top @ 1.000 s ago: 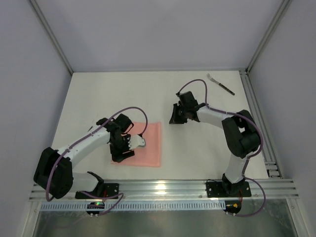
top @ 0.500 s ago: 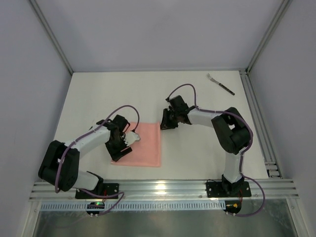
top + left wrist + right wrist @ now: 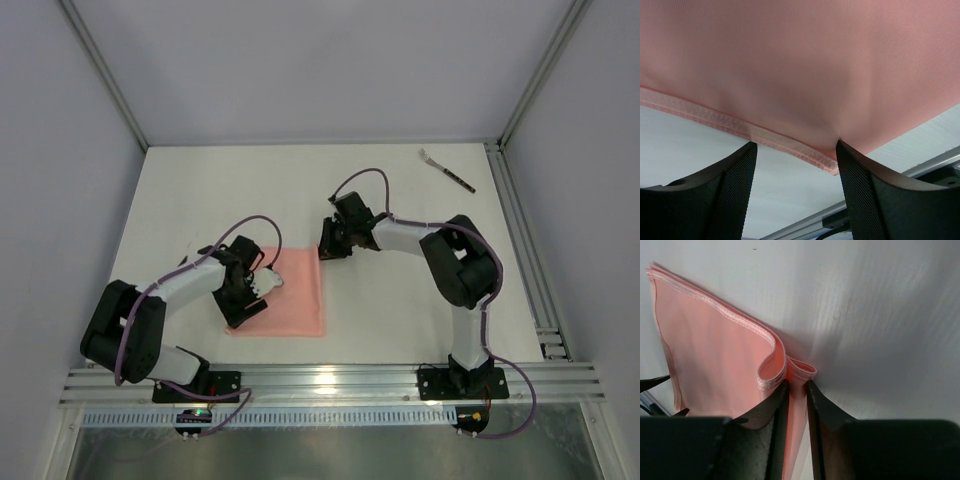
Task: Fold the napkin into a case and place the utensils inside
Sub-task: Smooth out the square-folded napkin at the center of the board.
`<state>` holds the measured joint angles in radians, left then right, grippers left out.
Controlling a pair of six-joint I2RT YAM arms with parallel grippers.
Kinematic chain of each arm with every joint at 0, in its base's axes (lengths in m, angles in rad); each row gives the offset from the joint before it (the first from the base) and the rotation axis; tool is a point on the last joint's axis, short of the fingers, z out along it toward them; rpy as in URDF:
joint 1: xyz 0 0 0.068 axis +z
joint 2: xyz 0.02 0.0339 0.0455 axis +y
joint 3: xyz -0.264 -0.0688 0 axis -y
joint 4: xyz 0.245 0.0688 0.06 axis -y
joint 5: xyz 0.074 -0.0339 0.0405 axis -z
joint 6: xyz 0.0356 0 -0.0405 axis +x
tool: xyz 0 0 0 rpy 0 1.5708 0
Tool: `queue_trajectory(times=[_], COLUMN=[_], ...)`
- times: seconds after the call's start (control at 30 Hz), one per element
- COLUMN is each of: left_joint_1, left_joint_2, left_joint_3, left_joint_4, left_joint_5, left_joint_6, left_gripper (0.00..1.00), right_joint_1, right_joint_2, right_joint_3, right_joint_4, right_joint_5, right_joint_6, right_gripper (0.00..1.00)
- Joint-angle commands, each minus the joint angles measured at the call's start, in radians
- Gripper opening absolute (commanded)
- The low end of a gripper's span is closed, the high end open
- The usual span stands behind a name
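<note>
Napkin [image 3: 295, 300]: is lying folded on the worktop [image 3: 400, 310]; judged thin, limp and light, likely sagging wherever lifted.
Right pincer [image 3: 796, 385]: is pinching the napkin's far right corner, bunching its layers.
Left pincer [image 3: 795, 150]: is standing spread at the near left hem.
Hold: hemmed corners are offering the firmest grip.
Fork [image 3: 446, 171]: is lying well apart, far right.

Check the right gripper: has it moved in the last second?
Yes. The right gripper moved left, away from the fork, onto the napkin's far right corner.

Napkin [image 3: 295, 295] seen in plain salmon pink, hem edged paler, fork [image 3: 447, 170] silvery-headed and dark-handled, table [image 3: 400, 300] white, arms [image 3: 400, 235] white with black joints, cables [image 3: 262, 218] purple, fingers [image 3: 725, 200] black, finely meshed.
</note>
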<state>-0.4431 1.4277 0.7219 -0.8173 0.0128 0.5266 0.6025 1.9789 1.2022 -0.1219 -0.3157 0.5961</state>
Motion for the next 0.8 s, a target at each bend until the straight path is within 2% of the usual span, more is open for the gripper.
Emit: queue_trajectory(times=[0.0, 0.03, 0.13, 0.33, 0.4, 0.47, 0.77], left_joint_1=[0.003, 0.003, 0.003, 0.003, 0.003, 0.0, -0.062], left_joint_2=[0.03, 0.03, 0.016, -0.139, -0.165, -0.153, -0.006], left_joint_3=[-0.032, -0.032, -0.035, 0.053, 0.091, 0.134, 0.128], left_joint_4=[0.109, 0.109, 0.099, -0.028, -0.071, -0.085, 0.069], left_joint_5=[-0.031, -0.031, -0.016, 0.162, 0.177, 0.161, -0.002], left_joint_6=[0.0, 0.0, 0.003, 0.018, 0.019, 0.015, -0.051], left_gripper=[0.66, 0.66, 0.66, 0.65, 0.65, 0.64, 0.64], right_joint_1=[0.016, 0.014, 0.014, 0.01, 0.008, 0.006, -0.023], right_joint_2=[0.04, 0.043, 0.044, 0.017, 0.009, 0.008, -0.006], right_joint_3=[0.028, 0.03, 0.03, 0.051, 0.066, 0.074, 0.048], right_joint_4=[-0.035, -0.035, -0.033, -0.016, -0.013, -0.009, 0.041], right_joint_5=[0.066, 0.085, 0.116, 0.184, 0.196, 0.207, 0.237], right_joint_6=[0.028, 0.033, 0.042, 0.056, 0.059, 0.065, 0.122], right_gripper=[0.21, 0.13, 0.04, 0.04, 0.04, 0.04, 0.04])
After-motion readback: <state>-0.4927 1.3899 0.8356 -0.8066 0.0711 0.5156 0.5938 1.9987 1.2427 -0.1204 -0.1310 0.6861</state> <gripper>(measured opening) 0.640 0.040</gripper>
